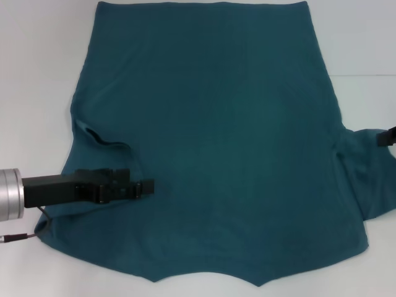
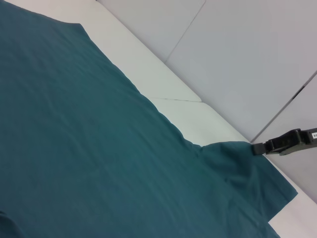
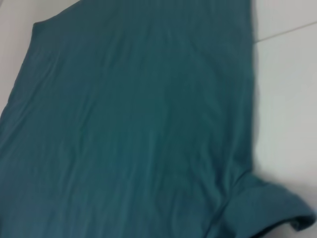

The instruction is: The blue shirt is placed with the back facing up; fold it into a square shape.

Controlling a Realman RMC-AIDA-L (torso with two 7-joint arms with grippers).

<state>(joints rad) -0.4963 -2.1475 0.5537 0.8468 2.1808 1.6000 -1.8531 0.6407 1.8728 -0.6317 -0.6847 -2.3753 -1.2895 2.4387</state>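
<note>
Head view shows you the blue shirt point(image 1: 216, 142) spread plain side up across the white desk point(image 1: 37, 55), collar edge nearest you. Your left pincer point(image 1: 147, 186) lies over its left sleeve area, grip unclear. Your right pincer point(image 1: 387, 137) sits at the right sleeve, shut on its cloth.

White table point(image 1: 37, 62) w/ blue shirt point(image 1: 216, 154) spread flat.

No text, label, brand or number can be read anywhere. The blue shirt point(image 1: 216, 136) shows only plain cloth, and no sign stands on the tabletop point(image 1: 37, 62).
</note>
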